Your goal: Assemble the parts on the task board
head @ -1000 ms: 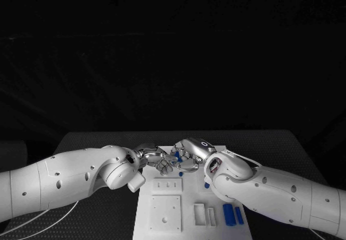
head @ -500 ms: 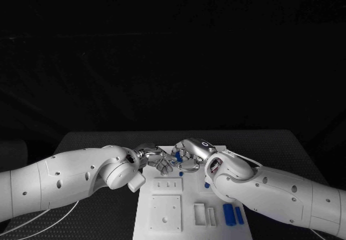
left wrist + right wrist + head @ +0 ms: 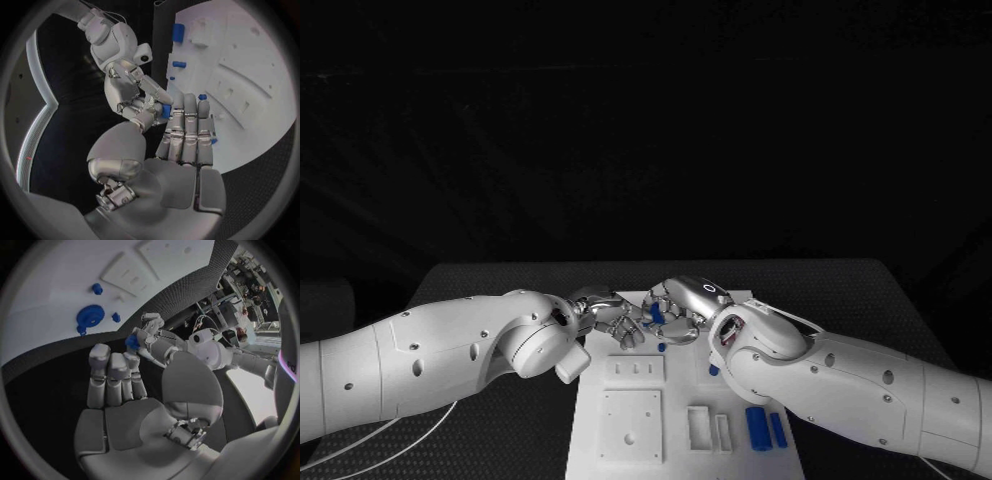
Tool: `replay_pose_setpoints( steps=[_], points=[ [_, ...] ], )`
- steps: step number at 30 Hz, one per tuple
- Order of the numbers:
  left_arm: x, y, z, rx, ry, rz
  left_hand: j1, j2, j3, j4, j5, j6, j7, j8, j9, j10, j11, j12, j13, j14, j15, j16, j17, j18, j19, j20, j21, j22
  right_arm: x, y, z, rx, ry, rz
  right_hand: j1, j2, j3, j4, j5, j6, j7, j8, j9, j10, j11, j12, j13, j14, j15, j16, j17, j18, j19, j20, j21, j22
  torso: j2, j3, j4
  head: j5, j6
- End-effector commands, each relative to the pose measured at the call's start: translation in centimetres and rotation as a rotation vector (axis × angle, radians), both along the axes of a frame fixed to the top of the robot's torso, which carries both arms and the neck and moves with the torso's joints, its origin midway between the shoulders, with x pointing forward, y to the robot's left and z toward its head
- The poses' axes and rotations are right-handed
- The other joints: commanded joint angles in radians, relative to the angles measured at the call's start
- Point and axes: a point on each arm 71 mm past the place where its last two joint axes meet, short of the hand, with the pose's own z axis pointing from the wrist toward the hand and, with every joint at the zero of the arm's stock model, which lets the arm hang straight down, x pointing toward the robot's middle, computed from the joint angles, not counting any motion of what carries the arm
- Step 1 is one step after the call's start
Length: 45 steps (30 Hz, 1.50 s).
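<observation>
Over the far end of the white task board (image 3: pixel 629 420) my two hands meet. My left hand (image 3: pixel 606 316) and my right hand (image 3: pixel 678 310) both have fingers on one small blue part (image 3: pixel 655 313), held between them above the board. The left wrist view shows this blue part (image 3: pixel 166 111) pinched by the right hand's fingers (image 3: pixel 139 102) against my left hand (image 3: pixel 185 150). From the right wrist, the part (image 3: pixel 132 342) sits between the left hand's fingertips (image 3: pixel 147 332) and my right hand (image 3: pixel 119 390).
More blue parts lie on the board: a gear (image 3: pixel 91 316), a small peg (image 3: pixel 661 347), another piece (image 3: pixel 713 370) by my right arm, and two long bars (image 3: pixel 756 428) at the near right. White raised blocks (image 3: pixel 632 371) stand mid-board.
Both hands stay together over the board's far end with the blue part between them; only the fingers have shifted slightly.
</observation>
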Motion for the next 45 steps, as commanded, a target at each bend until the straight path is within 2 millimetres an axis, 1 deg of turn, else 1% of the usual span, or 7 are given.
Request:
replay_pose_setpoints(
  steps=[1, 8, 16, 19, 34, 41, 45],
  points=[
    [0.08, -0.22, 0.37, -0.017, -0.015, 0.004, -0.023, 0.003, 0.002, -0.011, 0.027, 0.021, -0.014, 0.005, 0.001, 0.010, -0.001, 0.004, 0.005, 0.000, -0.003, 0.009, -0.001, 0.007, -0.003, -0.007, 0.004, 0.015, -0.16, 0.10, -0.40, -0.021, 0.020, 0.013, -0.004, 0.009, 0.005, 0.001, 0.004, 0.073, 0.033, 0.006, 0.010, 0.007, 0.001, -0.005, -0.001, 0.007, -0.003, -0.002, -0.001, 0.028, 0.004, -0.004, 0.001, 0.007, 0.001, 0.0001, 0.0002, 0.000, -0.001],
    [0.07, -0.14, 0.31, 0.017, -0.023, 0.003, -0.050, 0.006, 0.009, -0.031, 0.068, 0.041, -0.022, 0.012, 0.005, 0.024, -0.008, 0.013, 0.017, 0.009, -0.010, 0.027, 0.002, 0.007, 0.002, -0.012, 0.011, 0.016, -0.12, 0.07, -0.43, -0.022, 0.020, 0.010, -0.004, 0.009, 0.005, 0.001, 0.004, 0.073, 0.033, 0.006, 0.010, 0.008, 0.001, -0.006, -0.001, 0.007, -0.003, -0.002, -0.001, 0.028, 0.005, -0.004, 0.001, 0.007, 0.000, 0.0006, 0.0001, 0.001, -0.002],
    [0.07, -0.14, 0.35, 0.036, -0.040, -0.001, -0.088, 0.004, 0.017, -0.061, 0.212, 0.077, -0.036, 0.024, 0.012, 0.053, -0.024, 0.038, 0.041, 0.026, -0.027, 0.071, 0.012, 0.002, 0.013, -0.027, 0.030, 0.019, -0.07, 0.07, -0.49, -0.025, 0.023, 0.010, -0.004, 0.008, 0.006, 0.000, 0.004, 0.073, 0.033, 0.006, 0.010, 0.008, 0.001, -0.006, -0.001, 0.007, -0.003, -0.002, -0.001, 0.029, 0.005, -0.004, 0.000, 0.007, 0.000, 0.0004, -0.0009, 0.000, -0.004],
    [0.04, -0.18, 0.37, 0.036, -0.043, -0.001, -0.090, 0.000, 0.018, -0.062, 0.229, 0.082, -0.038, 0.025, 0.013, 0.055, -0.026, 0.043, 0.046, 0.026, -0.030, 0.080, 0.014, 0.001, 0.013, -0.030, 0.035, 0.019, -0.08, 0.09, -0.50, -0.025, 0.023, 0.010, -0.005, 0.008, 0.006, 0.000, 0.004, 0.073, 0.033, 0.006, 0.010, 0.008, 0.002, -0.006, -0.001, 0.007, -0.003, -0.002, -0.001, 0.029, 0.005, -0.004, 0.000, 0.007, 0.000, 0.0005, -0.0005, -0.001, -0.004],
    [0.16, -0.02, 0.41, 0.067, -0.070, -0.003, -0.086, -0.019, 0.019, -0.060, 0.232, 0.097, -0.044, 0.029, 0.018, 0.064, -0.032, 0.059, 0.059, 0.033, -0.037, 0.100, 0.018, -0.001, 0.019, -0.038, 0.048, 0.020, -0.07, 0.04, -0.63, -0.029, 0.026, 0.005, -0.005, 0.009, 0.007, 0.000, 0.004, 0.074, 0.033, 0.006, 0.010, 0.008, 0.001, -0.006, -0.001, 0.008, -0.003, -0.002, -0.001, 0.029, 0.005, -0.004, 0.000, 0.007, -0.001, 0.0002, -0.0009, -0.002, -0.005],
    [0.16, 0.01, 0.38, 0.080, -0.074, -0.006, -0.088, -0.025, 0.015, -0.059, 0.232, 0.123, -0.055, 0.039, 0.026, 0.083, -0.046, 0.088, 0.079, 0.051, -0.053, 0.135, 0.030, -0.002, 0.035, -0.052, 0.074, 0.022, 0.03, -0.14, -0.68, -0.023, 0.031, 0.000, -0.006, 0.007, 0.008, -0.001, 0.004, 0.074, 0.033, 0.005, 0.010, 0.008, 0.002, -0.006, -0.001, 0.008, -0.003, -0.003, -0.001, 0.029, 0.005, -0.003, 0.000, 0.007, 0.000, 0.0002, -0.0005, -0.003, -0.005],
    [0.17, -0.01, 0.37, 0.088, -0.078, -0.009, -0.087, -0.024, 0.013, -0.060, 0.237, 0.135, -0.060, 0.043, 0.034, 0.088, -0.052, 0.108, 0.092, 0.054, -0.061, 0.158, 0.043, -0.005, 0.035, -0.058, 0.088, 0.023, 0.18, -0.27, -0.76, -0.004, 0.049, -0.004, -0.013, -0.014, 0.007, 0.000, 0.008, 0.058, 0.038, -0.006, 0.004, -0.003, 0.006, -0.015, -0.004, 0.003, 0.001, -0.008, -0.003, 0.029, 0.001, -0.002, -0.005, 0.006, -0.001, 0.0002, -0.0012, -0.002, -0.005]
  ],
)
